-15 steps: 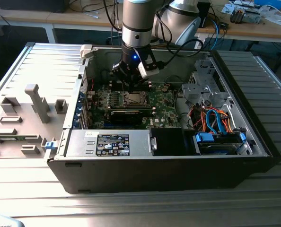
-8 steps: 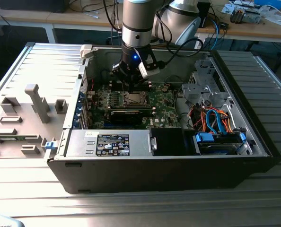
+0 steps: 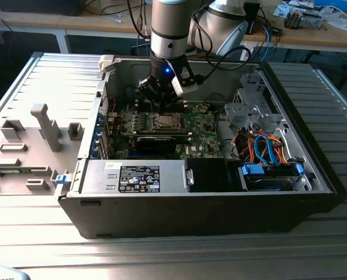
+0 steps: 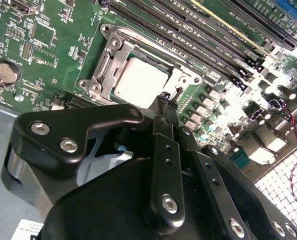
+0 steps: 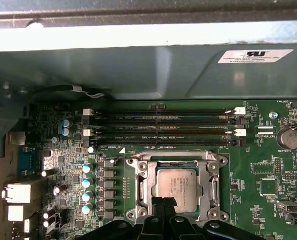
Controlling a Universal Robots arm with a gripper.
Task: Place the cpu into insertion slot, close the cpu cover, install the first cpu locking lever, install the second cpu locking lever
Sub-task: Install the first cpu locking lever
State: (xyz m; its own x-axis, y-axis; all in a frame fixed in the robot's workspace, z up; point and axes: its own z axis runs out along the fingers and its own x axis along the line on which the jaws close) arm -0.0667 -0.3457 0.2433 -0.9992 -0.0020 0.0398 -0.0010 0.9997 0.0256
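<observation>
We're looking into the open computer case (image 3: 313, 175) lying on its side, the arm (image 3: 169, 29) reaching down into it over the green board (image 3: 203, 134). The grey power box (image 3: 135, 177) sits along the near wall, well apart from the work.

In both wrist views the chip (image 5: 176, 183) lies flat inside the socket (image 5: 138, 185), its grey top showing through the cut-out of the cover (image 5: 211, 187), which looks folded down around it. So the chip is seated, we judge, and the cover is down or close to it.

The gripper (image 4: 169, 100) has its thin black tips pressed together, pinching nothing we can make out, right at the socket's edge by the chip's rim.

Where could it go wrong? Those closed tips are very near the chip and the little parts beside the socket. A push that lands off the lever wire could slide onto the chip or scrape the board. If the cover isn't fully flat, forcing a lever over it could skew the chip on the contacts below. We can't clearly pick out either lever's position here.
</observation>
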